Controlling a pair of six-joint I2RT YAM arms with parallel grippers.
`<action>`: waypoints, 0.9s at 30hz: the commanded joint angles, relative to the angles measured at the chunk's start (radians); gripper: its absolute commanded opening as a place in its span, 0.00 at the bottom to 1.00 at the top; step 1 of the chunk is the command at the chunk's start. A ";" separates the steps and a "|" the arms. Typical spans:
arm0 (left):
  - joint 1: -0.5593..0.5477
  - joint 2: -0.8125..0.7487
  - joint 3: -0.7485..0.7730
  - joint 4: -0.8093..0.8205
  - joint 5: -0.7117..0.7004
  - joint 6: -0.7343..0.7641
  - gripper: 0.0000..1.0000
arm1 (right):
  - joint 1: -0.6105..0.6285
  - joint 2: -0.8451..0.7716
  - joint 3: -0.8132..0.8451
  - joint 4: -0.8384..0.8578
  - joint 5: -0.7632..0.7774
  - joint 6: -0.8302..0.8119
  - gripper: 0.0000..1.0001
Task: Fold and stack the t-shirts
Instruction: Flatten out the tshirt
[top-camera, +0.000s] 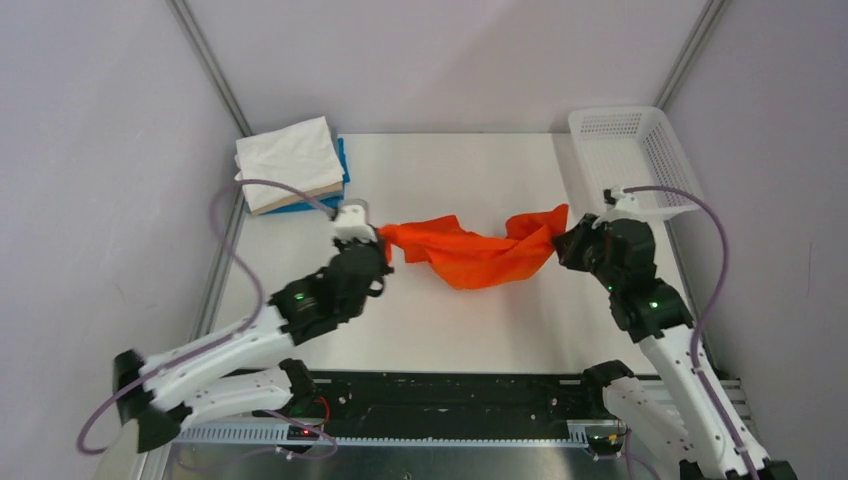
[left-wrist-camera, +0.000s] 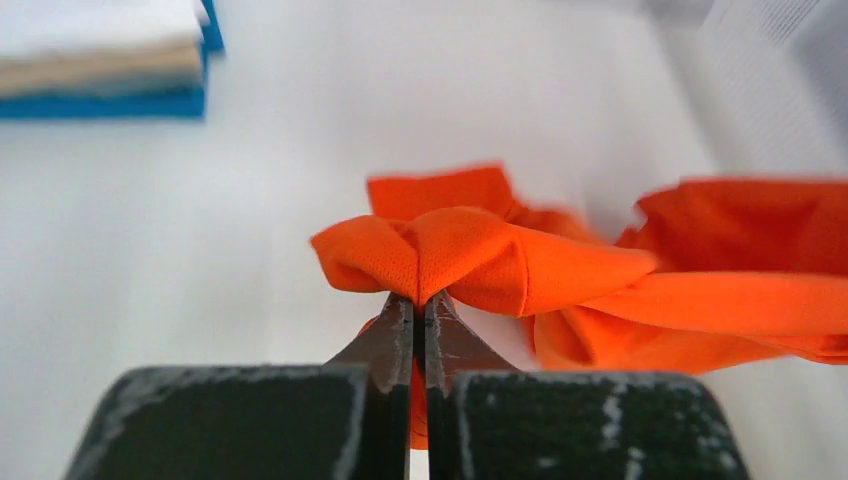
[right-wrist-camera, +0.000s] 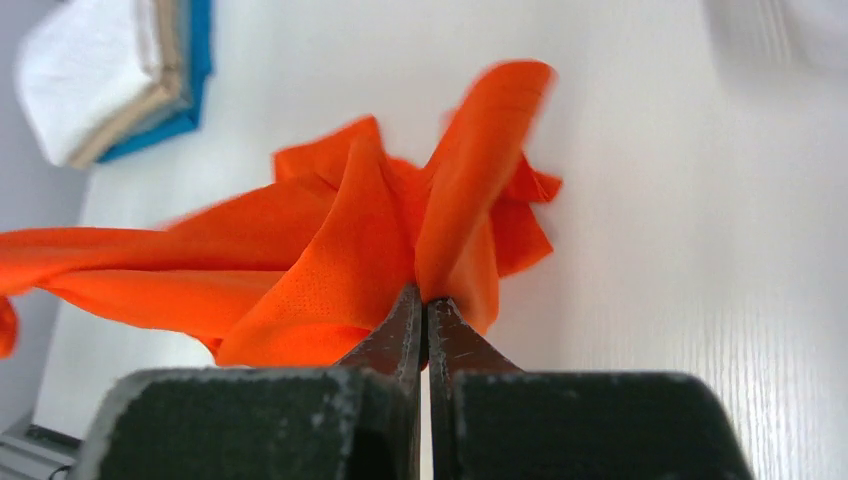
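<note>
The orange t-shirt (top-camera: 475, 255) stretches in a crumpled, twisted band across the middle of the bench (top-camera: 450, 330), running from left to right a little nearer the far edge than the near one. The left hand (top-camera: 383, 238) is clamped on the shirt's left end: in the left wrist view its two dark fingers (left-wrist-camera: 392, 335) stand pressed together with a bunched fold of orange cloth pinched at their tips. The right hand (top-camera: 560, 245) is clamped on the shirt's right end in the same way, its fingers (right-wrist-camera: 395, 335) closed tight on a gathered ridge of fabric that rises above the tips in the right wrist view. Between the two hands the cloth sags and bulges toward the near edge; whether its middle lies on the bench or hangs just above it cannot be told. The pile (top-camera: 293, 165) of folded shirts sits at the far left corner of the bench, well apart from the orange t-shirt, with the white shirt (left-wrist-camera: 90, 20) on top, the beige shirt (left-wrist-camera: 100, 68) under it and the blue shirt (left-wrist-camera: 100, 103) at the bottom, its edge showing along the pile's right side. A white mesh basket (top-camera: 672, 160) stands at the far right corner, near the right hand but not touching it.
</note>
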 joint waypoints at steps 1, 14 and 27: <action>0.008 -0.202 0.138 -0.029 -0.191 0.182 0.00 | -0.025 -0.079 0.184 -0.036 -0.053 -0.084 0.00; 0.009 -0.540 0.522 -0.029 0.482 0.409 0.00 | -0.025 -0.122 0.738 -0.067 -0.393 -0.073 0.00; 0.020 -0.179 0.734 -0.085 0.103 0.583 0.00 | -0.038 0.001 0.733 -0.089 -0.243 -0.030 0.00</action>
